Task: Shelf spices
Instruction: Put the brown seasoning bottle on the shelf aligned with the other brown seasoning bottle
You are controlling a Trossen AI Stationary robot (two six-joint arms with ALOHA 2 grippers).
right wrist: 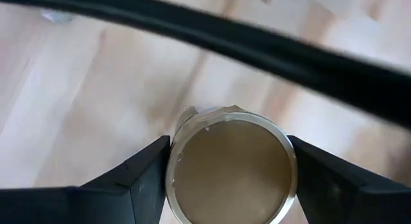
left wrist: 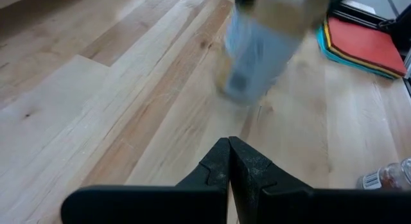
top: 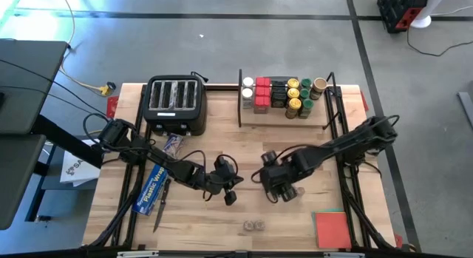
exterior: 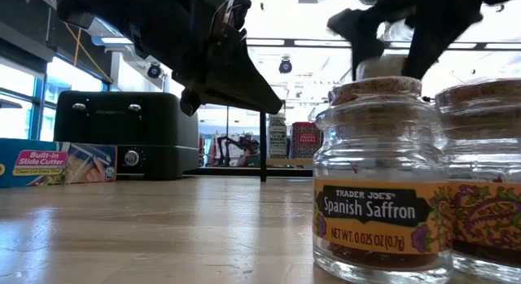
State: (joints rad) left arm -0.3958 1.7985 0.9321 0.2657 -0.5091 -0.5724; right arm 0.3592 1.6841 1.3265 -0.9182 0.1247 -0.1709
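A round jar with a tan lid [right wrist: 231,166] sits between the fingers of my right gripper [right wrist: 231,176], which points steeply down over the middle of the table [top: 287,185]. In the left wrist view the same jar [left wrist: 257,51] shows blurred and tilted. My left gripper [top: 229,193] hangs shut and holds nothing, just left of it [left wrist: 229,150]. At the far side the shelf [top: 251,123] carries several spices [top: 284,95]. Two tiny clear saffron jars [top: 255,225] stand on their bases near the front edge [exterior: 378,178]. My right gripper pinches the jar at its top, one finger [right wrist: 144,176] on each side of the lid's rim [right wrist: 173,161]. The fingers come from above, pointing down. The jar hangs tilted below them; I cannot tell whether its bottom touches the table.
A black toaster [top: 176,103] stands at the far left, with a long blue wrap box [top: 151,188] in front of it. A red square pad [top: 332,228] lies at the near right. Black rod frames [top: 347,177] run along the right side.
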